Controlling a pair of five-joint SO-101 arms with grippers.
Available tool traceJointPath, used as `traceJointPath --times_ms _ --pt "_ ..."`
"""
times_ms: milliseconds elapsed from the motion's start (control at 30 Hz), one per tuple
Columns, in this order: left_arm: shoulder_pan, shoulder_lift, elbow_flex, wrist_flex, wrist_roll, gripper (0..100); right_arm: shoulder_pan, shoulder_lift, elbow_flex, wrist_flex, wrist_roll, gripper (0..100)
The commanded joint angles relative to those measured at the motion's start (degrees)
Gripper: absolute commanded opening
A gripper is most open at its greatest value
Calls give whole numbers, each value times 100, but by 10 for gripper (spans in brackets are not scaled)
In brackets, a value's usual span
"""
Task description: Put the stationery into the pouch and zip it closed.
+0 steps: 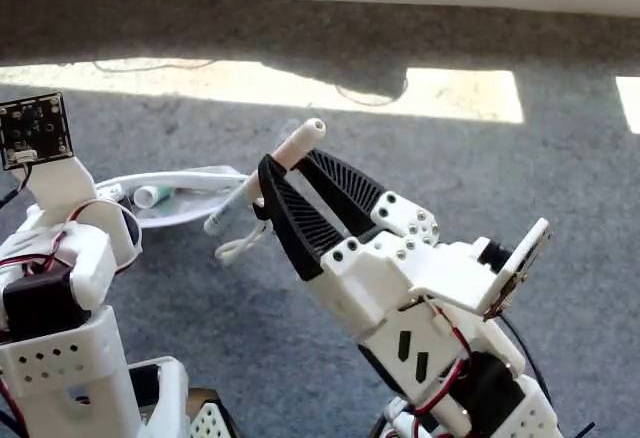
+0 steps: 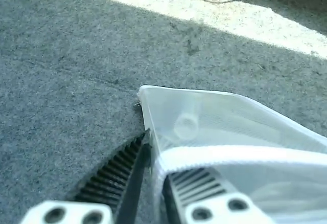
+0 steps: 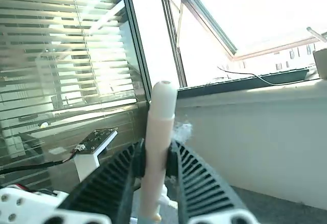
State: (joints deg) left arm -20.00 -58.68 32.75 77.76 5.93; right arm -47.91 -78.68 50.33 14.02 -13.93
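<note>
Cream-white plastic, the pen (image 1: 262, 180) is held slantwise in the right pincer (image 1: 285, 163), the ribbed black fingers (image 3: 118, 180) pressed narrow on its barrel about midway. Its upper end stands clear above the grip. Its lower end points down at the pouch (image 1: 190, 190), which is held up above the grey carpet (image 1: 480, 188). I cannot tell whether that tip is inside the mouth.

The pen looks light, stiff and smooth. A round barrel like that may roll or slide between the pads, so a mid-barrel hold across its width seems sound, and it should drop freely once let go.

The pouch is thin, translucent white mesh, soft and floppy, and it will likely sag or fold wherever it is not held. Its firmest part is the white woven band along the opening. The left pincer (image 2: 156, 157) is clamped on this band at one corner, holding the pouch well above the carpet. A small white-and-green item (image 1: 152, 196) lies inside, seen through the mesh. A thin white cord loop (image 1: 235, 248) lies beside the pouch. It may be the zip pull, though I cannot confirm that. If so, it is small and limp, and closing the zip would need the band kept taut.

No print, label or brand can be read on the pen or the pouch.
</note>
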Motion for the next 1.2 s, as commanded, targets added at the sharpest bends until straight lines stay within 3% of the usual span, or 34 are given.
traceJointPath --times_ms 0,433,600,800,1067,1167 --pt "101 -215 -154 -211 -26 7 -66 -13 470 -1138 62 5" --pt "92 -215 -163 -211 -26 7 -31 1349 1446 -3451 70 5" --pt "92 -215 -163 -211 -35 7 -31 1455 1446 -3477 141 5" --pt "92 -215 -154 -211 -35 7 -66 1947 1868 -3512 1459 5" --pt "92 -215 -154 -211 -35 7 -251 2158 1947 -3459 1521 9" --pt "92 -215 -154 -211 -35 7 -365 2114 1938 -3090 1521 93"
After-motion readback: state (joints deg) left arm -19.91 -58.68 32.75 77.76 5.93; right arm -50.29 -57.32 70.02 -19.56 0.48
